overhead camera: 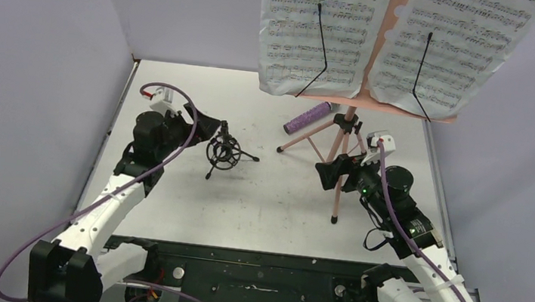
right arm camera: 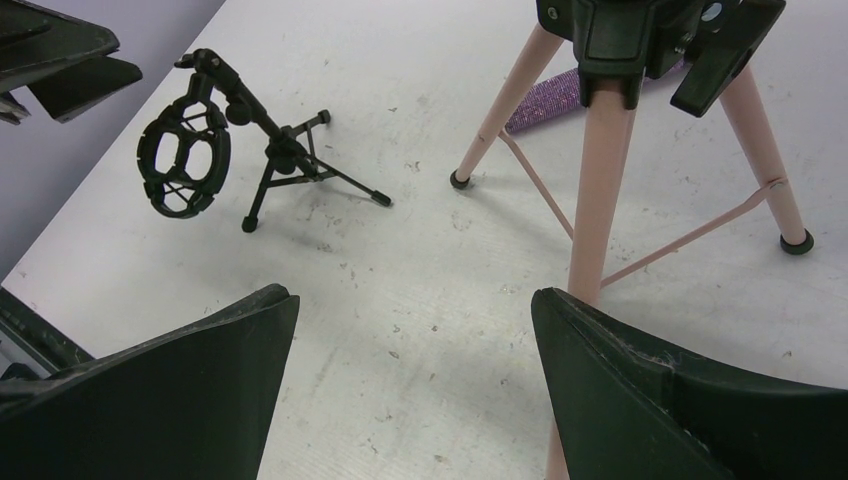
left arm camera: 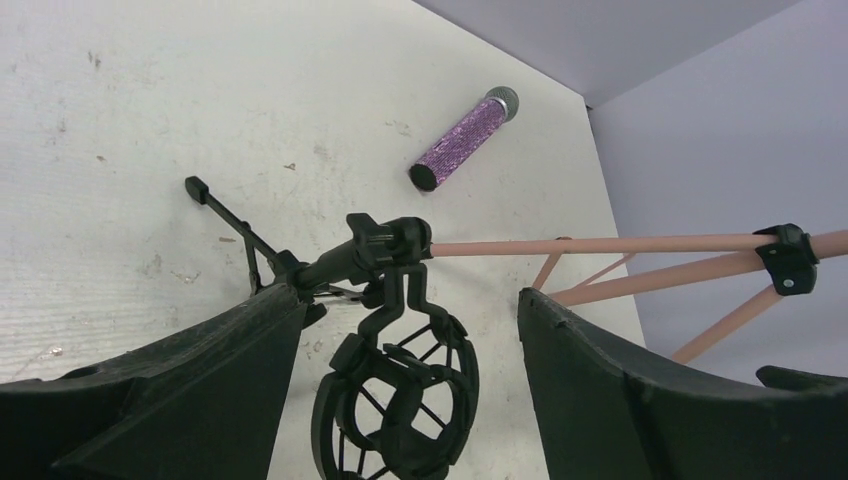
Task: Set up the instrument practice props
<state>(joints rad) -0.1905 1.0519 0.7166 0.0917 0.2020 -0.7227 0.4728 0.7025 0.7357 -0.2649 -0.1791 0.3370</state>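
The pink music stand (overhead camera: 342,140) stands on its tripod legs at the back right, and white sheet-music pages (overhead camera: 316,31) rest on its desk. The glittery purple microphone (overhead camera: 308,118) lies on the table behind the stand's legs; it also shows in the left wrist view (left arm camera: 462,140). The small black tripod mic stand (overhead camera: 223,151) stands mid-left, its round cradle empty (left arm camera: 398,400). My left gripper (overhead camera: 206,127) is open, its jaws on either side of the cradle, not touching it. My right gripper (overhead camera: 326,174) is open and empty beside the stand's near leg (right arm camera: 598,190).
Purple walls close in the white table (overhead camera: 266,204) on the left, back and right. A black rail (overhead camera: 257,279) with the arm bases runs along the near edge. The pink tripod legs spread over the back right of the table.
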